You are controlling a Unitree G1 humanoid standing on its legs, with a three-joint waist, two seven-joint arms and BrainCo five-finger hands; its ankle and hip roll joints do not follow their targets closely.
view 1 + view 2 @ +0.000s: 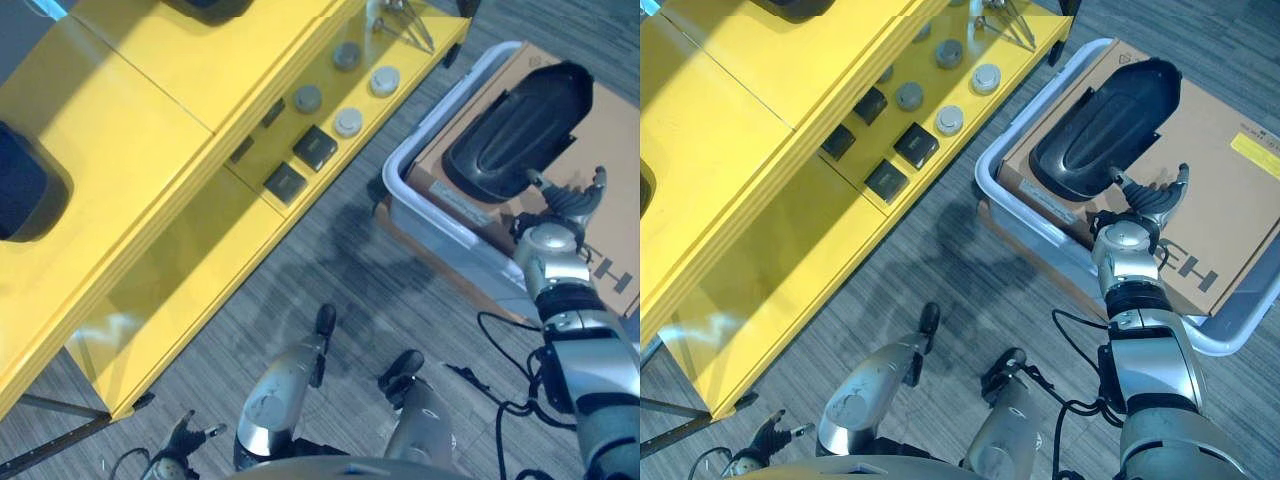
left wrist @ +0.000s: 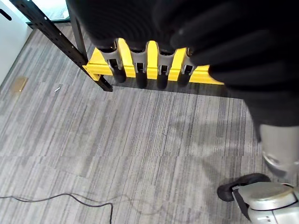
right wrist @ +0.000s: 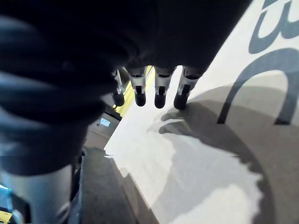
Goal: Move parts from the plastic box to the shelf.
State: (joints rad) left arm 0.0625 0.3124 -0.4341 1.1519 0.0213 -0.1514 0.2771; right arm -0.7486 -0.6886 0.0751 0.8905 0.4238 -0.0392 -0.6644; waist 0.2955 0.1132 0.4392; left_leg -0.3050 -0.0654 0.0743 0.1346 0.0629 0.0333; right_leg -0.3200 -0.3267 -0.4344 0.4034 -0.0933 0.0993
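Plastic box (image 1: 1012,150) beside yellow shelf (image 1: 760,90): one cardboard carton (image 1: 1230,215), one black part (image 1: 1110,115) on top. Right hand (image 1: 1155,196) over carton, fingers spread, empty. Left hand (image 1: 185,437) low, relaxed

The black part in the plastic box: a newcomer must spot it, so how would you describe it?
Find the white-rimmed plastic box on the floor beside the yellow shelf. A brown cardboard carton lies in it, and the black part rests on that carton, a long rounded shell, far bigger than the shelf's small pieces.
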